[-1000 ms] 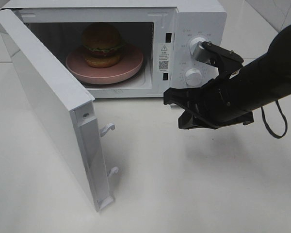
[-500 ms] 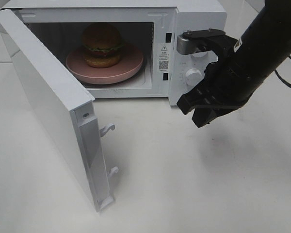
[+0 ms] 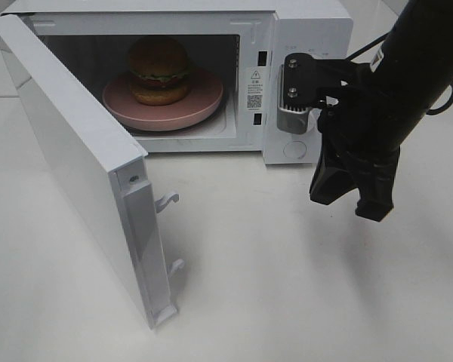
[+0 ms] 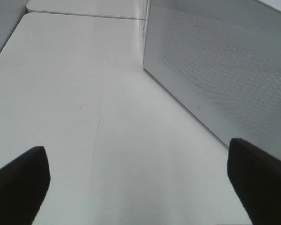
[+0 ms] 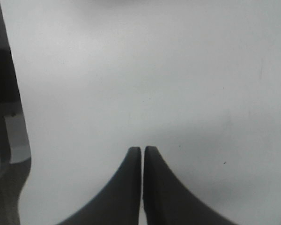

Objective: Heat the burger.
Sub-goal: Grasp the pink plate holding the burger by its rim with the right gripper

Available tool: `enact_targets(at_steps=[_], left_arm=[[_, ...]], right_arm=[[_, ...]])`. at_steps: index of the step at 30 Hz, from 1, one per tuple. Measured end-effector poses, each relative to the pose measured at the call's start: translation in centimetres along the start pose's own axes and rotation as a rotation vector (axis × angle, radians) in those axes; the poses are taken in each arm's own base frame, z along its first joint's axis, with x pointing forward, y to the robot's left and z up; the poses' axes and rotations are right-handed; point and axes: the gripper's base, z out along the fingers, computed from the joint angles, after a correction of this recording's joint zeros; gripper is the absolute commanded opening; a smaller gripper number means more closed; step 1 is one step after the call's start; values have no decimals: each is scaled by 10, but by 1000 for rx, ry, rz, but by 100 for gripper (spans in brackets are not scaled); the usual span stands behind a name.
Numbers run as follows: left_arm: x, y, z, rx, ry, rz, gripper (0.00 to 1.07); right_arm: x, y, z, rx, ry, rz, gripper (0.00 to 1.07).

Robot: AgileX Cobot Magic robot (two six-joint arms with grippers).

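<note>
- One burger [image 3: 159, 70] sits on a pink plate [image 3: 204, 102] inside the microwave [image 3: 309, 23], toward the back of the chamber.
- The door [image 3: 68, 166] stands wide open at the microwave's left, its two white hooks [image 3: 168, 200] free, so I judge that closing it is the step in hand.
- The right gripper [image 5: 141, 152] hangs before the microwave's control panel, pointing down at the table [image 3: 287, 302]. Its fingers [image 5: 129, 183] are clenched together and hold nothing.
- The left gripper [image 4: 138, 180] is near a white dotted surface, probably the door's outer face. Its fingers [image 4: 18, 183] are spread apart and empty.
- To do it well, push the door's outer face near the free edge, follow the hinge arc, and press until the hooks enter the microwave's slots [image 3: 263, 56]. A hard push may slide the microwave.
</note>
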Motion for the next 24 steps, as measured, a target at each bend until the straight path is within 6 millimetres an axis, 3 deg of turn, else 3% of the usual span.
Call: enact_targets(at_steps=[1,3,11,20,23,24], left_arm=[[0,0,0,0,0,0,97],[0,0,0,0,0,0,97],[0,0,0,0,0,0,97],[0,0,0,0,0,0,97],[0,0,0,0,0,0,97],[0,0,0,0,0,0,97]], right_arm=[[0,0,0,0,0,0,4],[0,0,0,0,0,-198,5],[3,-4,0,30,47,-458,7],[4,-11,-1,111,75,-513,10],[-1,-12,0,155,78,-556,15],[-4,-11,0,167,83,-574,20]])
